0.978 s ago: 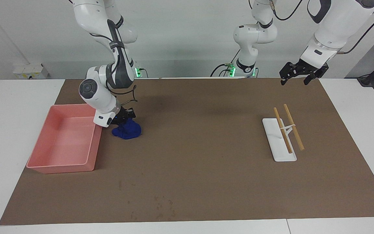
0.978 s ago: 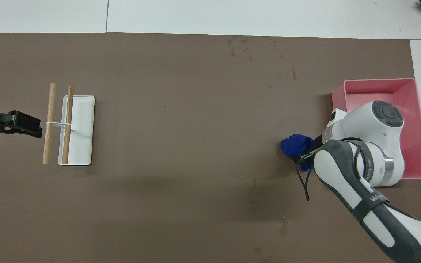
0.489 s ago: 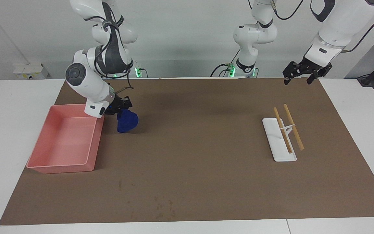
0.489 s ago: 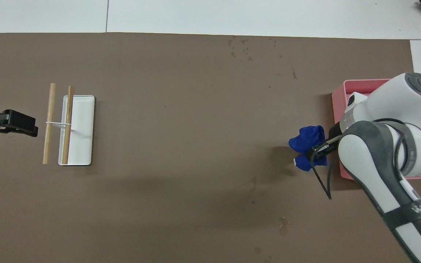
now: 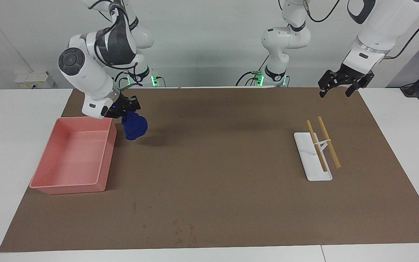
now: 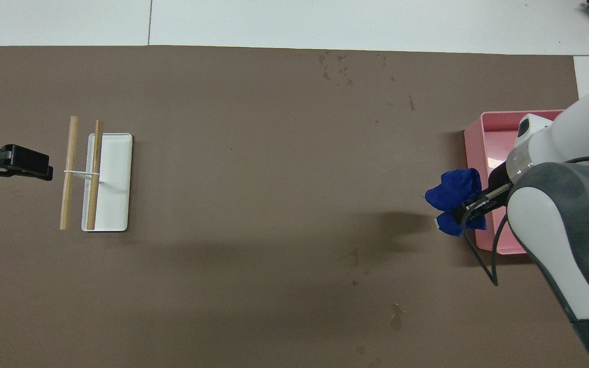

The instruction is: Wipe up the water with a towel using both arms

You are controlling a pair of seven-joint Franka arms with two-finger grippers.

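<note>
Presently noted: right gripper [image 5: 128,105] clamped on the towel [image 5: 134,126], raised clear of the brown mat [image 5: 216,189]. Towel bunched into a blue wad, hanging below the fingertips, in the air just beside the pink tray [image 5: 46,183], over the mat at the tray's rim on the side toward the middle of the table. Shadow of the towel cast on the mat beneath, apart from the cloth itself.

Left gripper [image 5: 342,88] held in the air over the mat's edge at the left arm's end of the table, fingers spread apart, nothing between them. Waiting, well apart from the towel.

White stand [image 5: 313,173] with two wooden sticks [image 5: 327,142] laid across its support, flat on the mat toward the left arm's end, below and farther out than the left gripper.

Small dark wet spots [image 6: 338,66] scattered on the mat near its edge farthest from the robots; a few more marks [image 6: 395,319] nearer to the robots.
</note>
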